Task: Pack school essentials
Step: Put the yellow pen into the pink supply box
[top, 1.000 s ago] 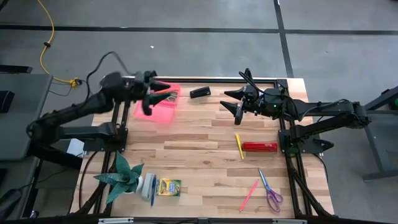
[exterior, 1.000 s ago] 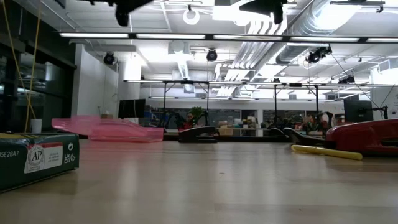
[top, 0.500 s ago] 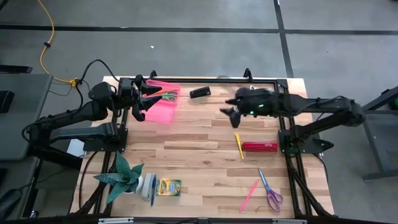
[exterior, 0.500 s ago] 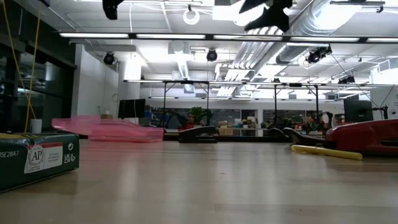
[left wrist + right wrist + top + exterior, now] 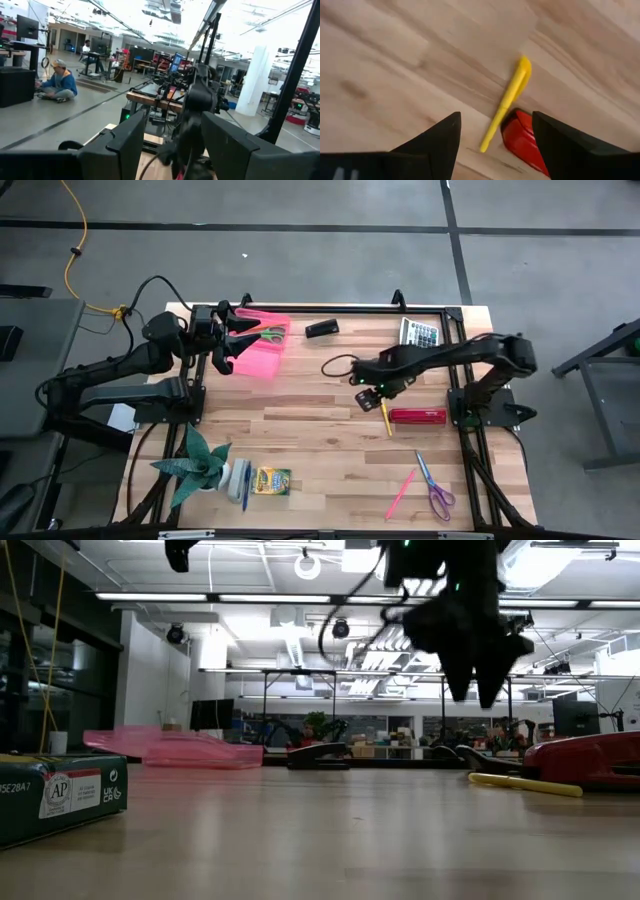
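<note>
Pink case (image 5: 256, 345): left gripper (image 5: 222, 350) covers its near end, scissors inside only partly seen. Red bar (image 5: 522, 141) cut off by right wrist pic's edge. Crayon box (image 5: 55, 795) cropped at low view's side; AP seal large enough to read.

Surface (image 5: 300, 420) is showing pale butcher-block wood, planks jointed, smooth with a soft satin sheen. Yellow pencil (image 5: 507, 100) is looking like smooth glossy plastic. Red bar-shaped item (image 5: 522, 142) is reading as hard glossy plastic, catching highlights. Pink case (image 5: 255, 345) is appearing translucent, thin plastic. Crayon box (image 5: 271, 480) is looking like printed card, slightly glossy. Right gripper (image 5: 495, 135) is showing matt dark plastic fingers (image 5: 432, 145); left gripper (image 5: 170, 145) is looking the same matt black. Plant (image 5: 198, 463) leaves are looking waxy, possibly artificial.
</note>
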